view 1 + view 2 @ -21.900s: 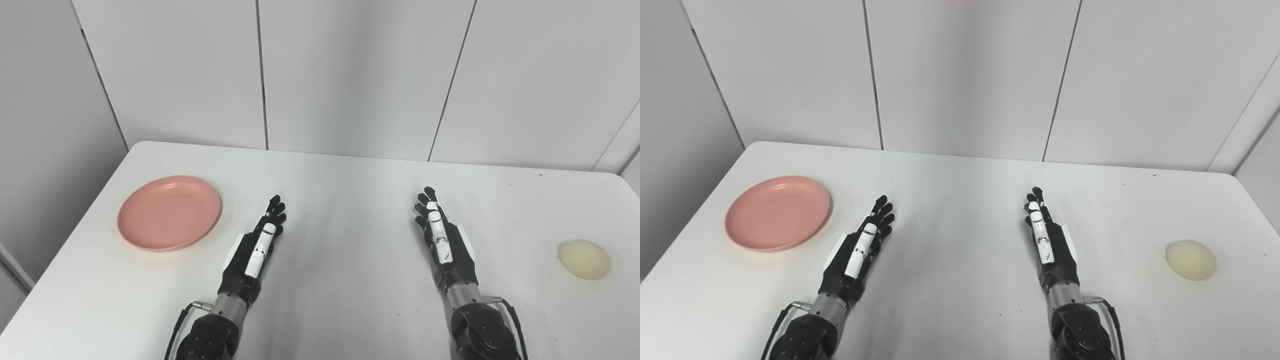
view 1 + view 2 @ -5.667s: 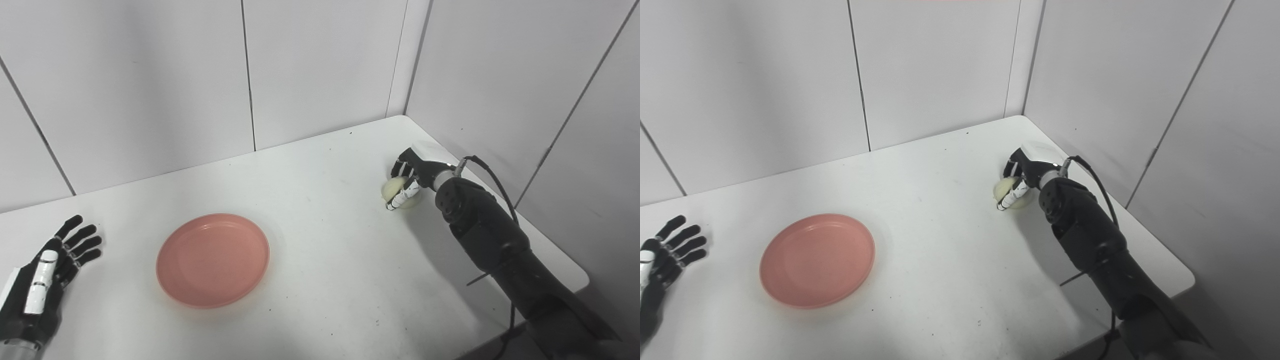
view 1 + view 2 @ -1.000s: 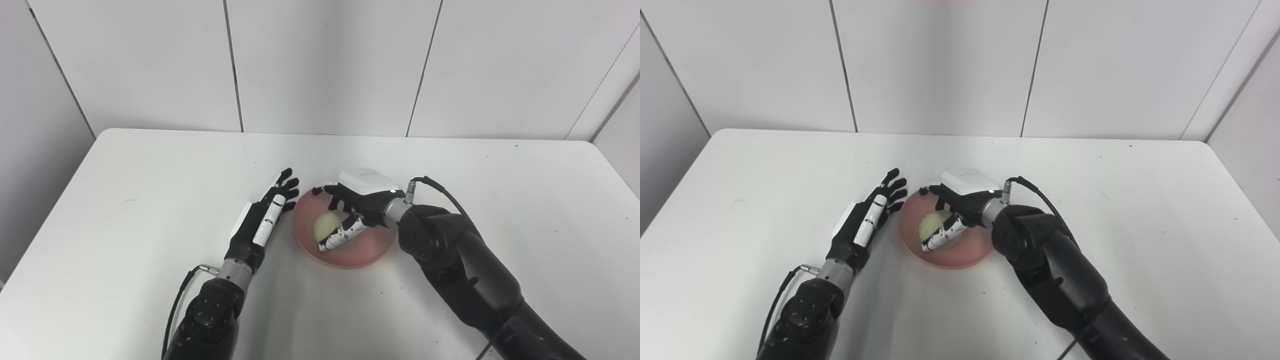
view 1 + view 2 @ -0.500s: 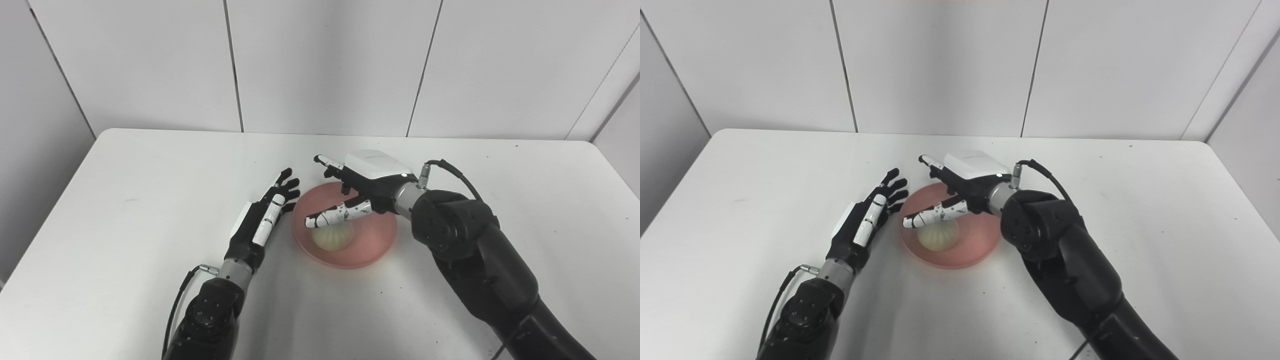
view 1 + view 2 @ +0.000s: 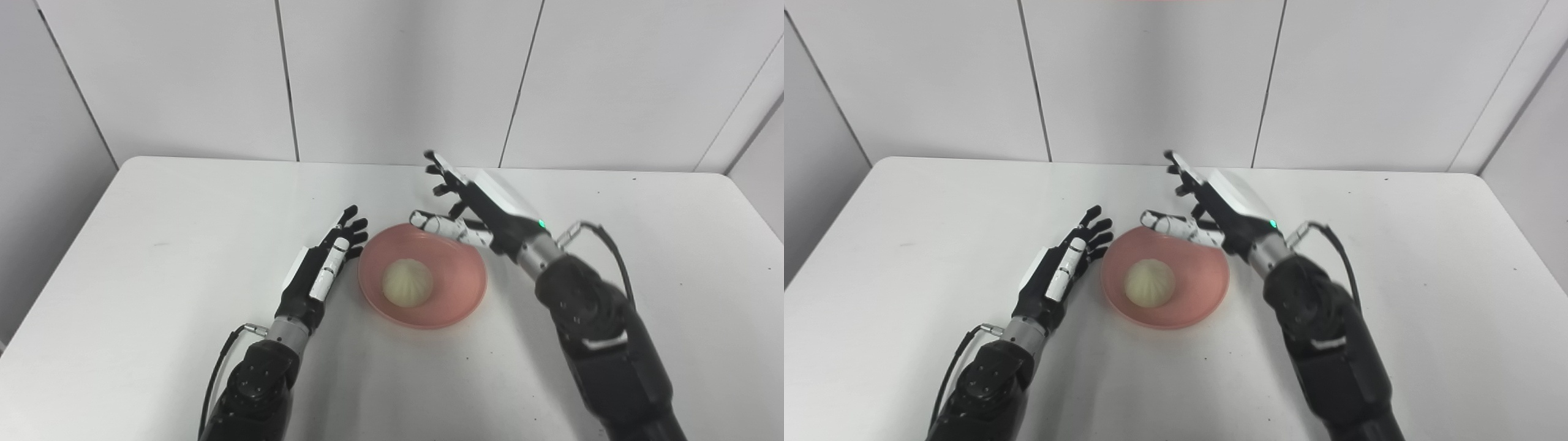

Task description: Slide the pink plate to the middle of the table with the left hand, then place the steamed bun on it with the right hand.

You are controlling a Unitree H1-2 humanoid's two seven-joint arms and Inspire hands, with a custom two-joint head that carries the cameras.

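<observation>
Matt pink plate (image 5: 456, 300), soft pleated steamed bun (image 5: 407, 282), smooth white table (image 5: 153, 245).

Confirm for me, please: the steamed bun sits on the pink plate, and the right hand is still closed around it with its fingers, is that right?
Not quite. The steamed bun does sit on the pink plate, but the right hand has let go: it is raised above the plate's far rim with its fingers spread, holding nothing. The left eye view shows this clearly.

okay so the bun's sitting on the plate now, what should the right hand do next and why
Probably draw the right hand back toward its own side of the white table. The pale round steamed bun lies free on the round pink plate mid-table, and both that hand and the left hand are open, holding nothing.
</observation>
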